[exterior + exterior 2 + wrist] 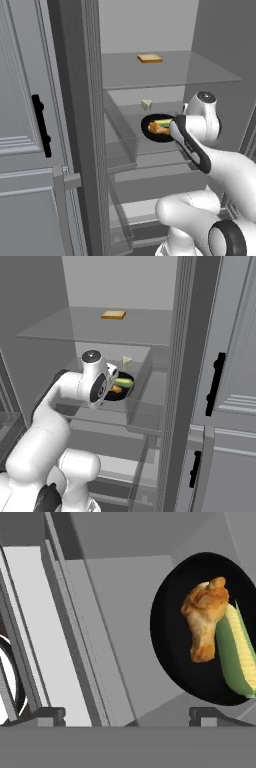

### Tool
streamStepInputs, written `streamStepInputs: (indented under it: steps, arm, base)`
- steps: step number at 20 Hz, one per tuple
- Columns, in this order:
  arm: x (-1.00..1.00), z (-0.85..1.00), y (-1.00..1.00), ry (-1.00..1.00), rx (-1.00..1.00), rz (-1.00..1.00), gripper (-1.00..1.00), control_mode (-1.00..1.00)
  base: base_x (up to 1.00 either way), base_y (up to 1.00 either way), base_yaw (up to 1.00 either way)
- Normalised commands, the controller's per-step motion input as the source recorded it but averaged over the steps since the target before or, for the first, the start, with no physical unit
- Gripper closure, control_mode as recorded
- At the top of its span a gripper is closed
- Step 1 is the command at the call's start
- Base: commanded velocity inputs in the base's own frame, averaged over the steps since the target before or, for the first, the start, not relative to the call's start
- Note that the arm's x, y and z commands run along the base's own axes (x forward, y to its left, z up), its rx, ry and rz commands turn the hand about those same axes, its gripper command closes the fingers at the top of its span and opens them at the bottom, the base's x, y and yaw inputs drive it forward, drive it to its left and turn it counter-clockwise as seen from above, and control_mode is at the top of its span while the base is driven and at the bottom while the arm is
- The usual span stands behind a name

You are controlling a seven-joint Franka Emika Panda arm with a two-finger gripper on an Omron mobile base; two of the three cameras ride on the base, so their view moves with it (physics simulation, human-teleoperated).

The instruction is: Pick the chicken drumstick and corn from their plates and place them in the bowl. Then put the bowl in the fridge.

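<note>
The arm hides part of the bowl (150, 131) (chicken drumstick (204, 623), corn (236, 657) inside); jaws apart.

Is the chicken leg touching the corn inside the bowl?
Touching. In the hand view, the chicken drumstick lies right against the corn along its side, with no dark strip of the bowl showing between them.
</note>
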Motion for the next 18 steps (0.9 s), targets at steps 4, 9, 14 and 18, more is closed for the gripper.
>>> streamStepInputs:
  steps: [4, 9, 14, 18]
  arm:
    - [-0.62, 0.61, 0.0, -0.06, 0.05, -0.22, -1.0, -1.0]
    - [-0.63, 0.51, 0.0, -0.09, 0.06, -0.19, -1.0, -1.0]
    - [-0.59, 0.48, 0.02, -0.07, 0.1, -0.2, -1.0, -1.0]
    - [-0.69, 0.56, 0.17, -0.05, 0.16, -0.21, -1.0, -1.0]
  base:
    - [0.0, 0.0, 0.0]
    - [0.0, 0.0, 0.0]
    - [0.0, 0.0, 0.0]
    - [0.0, 0.0, 0.0]
